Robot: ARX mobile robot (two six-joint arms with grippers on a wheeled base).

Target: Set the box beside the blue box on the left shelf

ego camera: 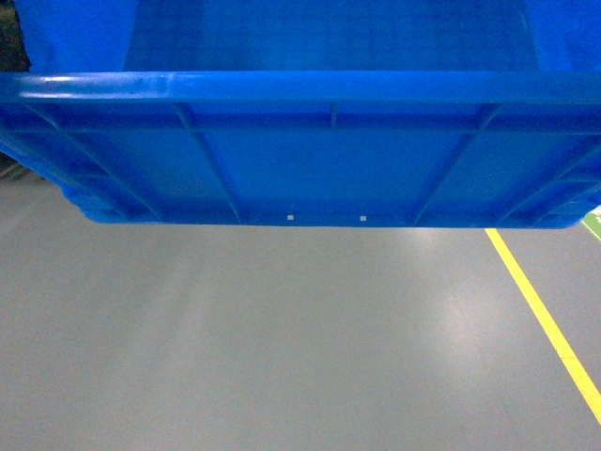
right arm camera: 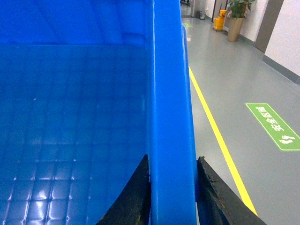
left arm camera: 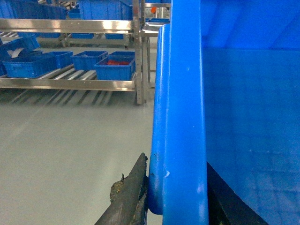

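Across the upper half of the head frame: the box (ego camera: 310,160), bright blue, rolled rim running edge to edge, ribbed side wall below it, off the ground above grey floor (ego camera: 263,348). Yellow line (ego camera: 545,315) slants down the lower right. No claws visible here.

Left wrist frame: box rim (left arm camera: 180,117) runs vertically through centre, interior at right. Left gripper (left arm camera: 176,201) at bottom centre, dark fingers (left arm camera: 129,197) either side of the rim, clamped on it. Upper left, well apart: the left shelf (left arm camera: 70,84), steel rail and roller tracks, carrying small blue bins (left arm camera: 115,68).

Right wrist frame: box rim (right arm camera: 171,117) again vertical, gridded floor of the box at left. Right gripper (right arm camera: 173,197) at bottom centre, one finger each side, pinching the rim. Green floor sign (right arm camera: 273,125) at right; potted plant (right arm camera: 236,18) upper right.
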